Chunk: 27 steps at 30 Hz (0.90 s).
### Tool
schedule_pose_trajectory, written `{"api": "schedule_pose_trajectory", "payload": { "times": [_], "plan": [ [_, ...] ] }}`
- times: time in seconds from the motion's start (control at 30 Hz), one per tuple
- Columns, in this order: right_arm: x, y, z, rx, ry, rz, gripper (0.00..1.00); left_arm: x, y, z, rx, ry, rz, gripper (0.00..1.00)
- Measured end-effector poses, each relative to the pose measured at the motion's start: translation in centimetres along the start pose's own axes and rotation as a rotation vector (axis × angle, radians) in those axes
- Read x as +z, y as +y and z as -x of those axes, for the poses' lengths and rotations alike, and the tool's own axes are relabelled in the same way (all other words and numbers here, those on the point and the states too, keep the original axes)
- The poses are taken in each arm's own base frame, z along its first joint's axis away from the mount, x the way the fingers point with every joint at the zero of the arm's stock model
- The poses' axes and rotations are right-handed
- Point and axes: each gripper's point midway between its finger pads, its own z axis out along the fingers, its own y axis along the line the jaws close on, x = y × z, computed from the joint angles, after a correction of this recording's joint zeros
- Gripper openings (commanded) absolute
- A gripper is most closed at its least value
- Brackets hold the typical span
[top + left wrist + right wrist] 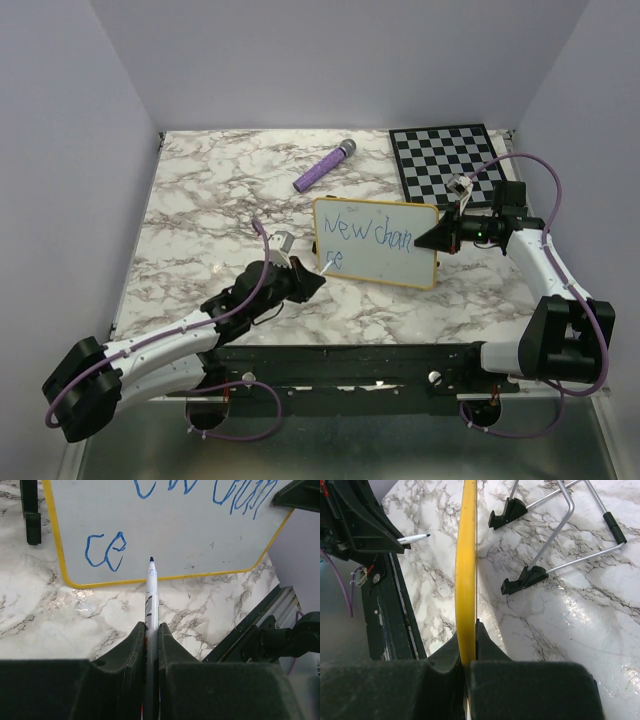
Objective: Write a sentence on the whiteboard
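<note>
**Step in hand:** writing, midway through the second line.

**Findings**
- The whiteboard (392, 264) is held up off its wire stand (560, 527) near the middle of the table (200, 220), face toward the arms.
- The blue lettering (365, 233) reads "New chan" on the top line. The second line starts with "ce" (105, 551) at the lower left, so the sentence is unfinished.
- Your left gripper (151, 635) is clamped narrow on a marker (151, 595). The marker's blue tip points at the board just right of "ce", low on the face.
- In the right wrist view the tip appears to stand off the surface. Contact cannot be confirmed.
- Your right gripper (468, 645) is closed on the board's yellow frame (466, 580) at its right edge, bracing it.
- A purple pen-like cylinder (325, 166) and a checkered board (445, 160) lie at the far side, well apart from the work.

**Next move, as judged**
- Bring the tip onto the blank face just right of "ce" and form the next letter.
- Use light pressure, because the board is held only by your right gripper and can rock.
- Hold the right-hand brace firm.
- Watch the bottom frame: the second line sits close to it.
</note>
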Motion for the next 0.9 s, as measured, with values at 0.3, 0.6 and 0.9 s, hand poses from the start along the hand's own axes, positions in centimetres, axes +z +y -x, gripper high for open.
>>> {"api": "schedule_pose_trajectory", "payload": {
  "times": [0.3, 0.6, 0.9],
  "plan": [
    [0.0, 0.0, 0.0, 0.000, 0.000, 0.001, 0.01, 2.6, 1.3, -2.1, 0.087, 0.102, 0.060, 0.00],
    [0.0, 0.0, 0.0, 0.000, -0.001, 0.001, 0.01, 4.8, 0.8, -1.4, 0.142, 0.109, 0.060, 0.00],
    [0.0, 0.0, 0.0, 0.000, -0.001, 0.002, 0.01, 5.6, 0.9, -1.5, 0.157, 0.120, 0.068, 0.00]
  ]
}}
